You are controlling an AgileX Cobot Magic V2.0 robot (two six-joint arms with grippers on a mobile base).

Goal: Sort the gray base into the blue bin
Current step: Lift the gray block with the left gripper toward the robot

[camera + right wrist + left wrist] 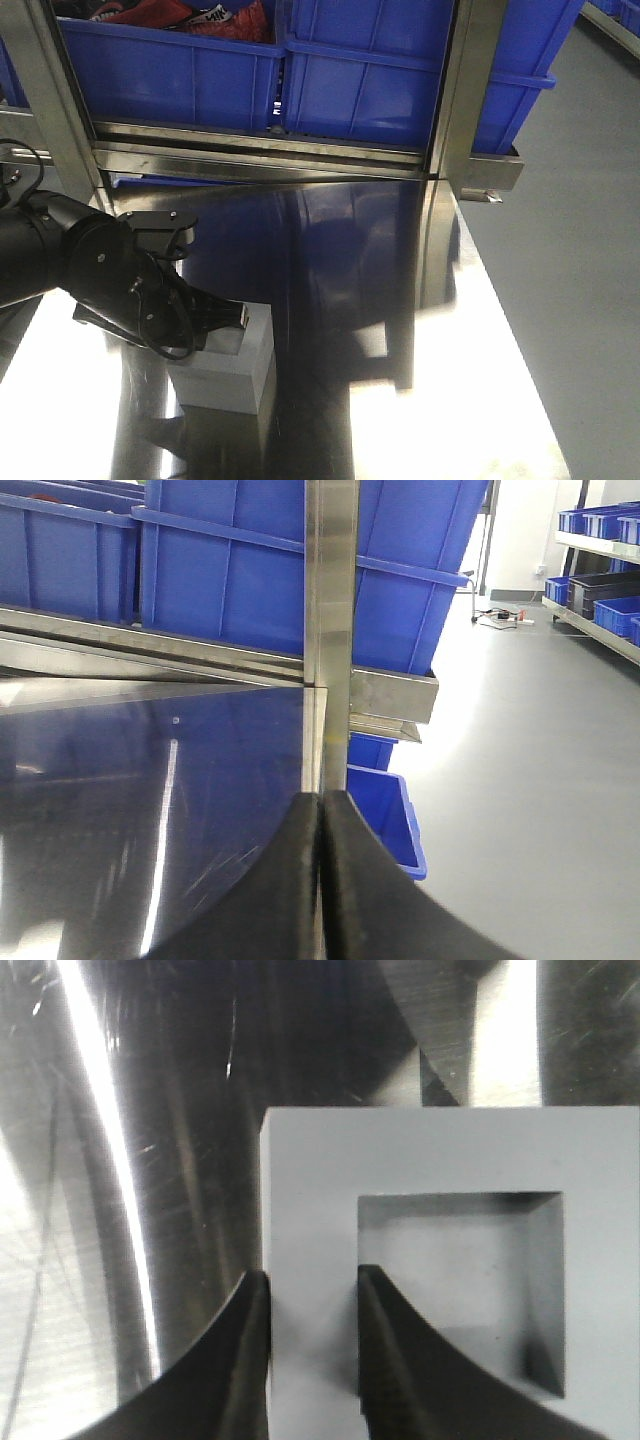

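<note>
- Gripping is the step in hand: the left tool [310, 1355] pinches one wall of the gray base [450, 1150], with one finger outside the cube and the other inside its square recess. Both look pressed to that wall.
- The gray base rests on the counter [420, 360], toward its left side, recess upward; I judge it not yet lifted.
- The right tool [320, 880] has its fingers together on nothing, near the counter's right edge.
- The next move calls for a straight lift, then a carry back and up to the blue bin [370, 95] on the rack; which tub is meant, I cannot tell.
- Edges to clear: the rack's steel rail [260, 150], the upright post [455, 90] and the bin's rim.
- Bare counter lies between cube and rack.
</note>
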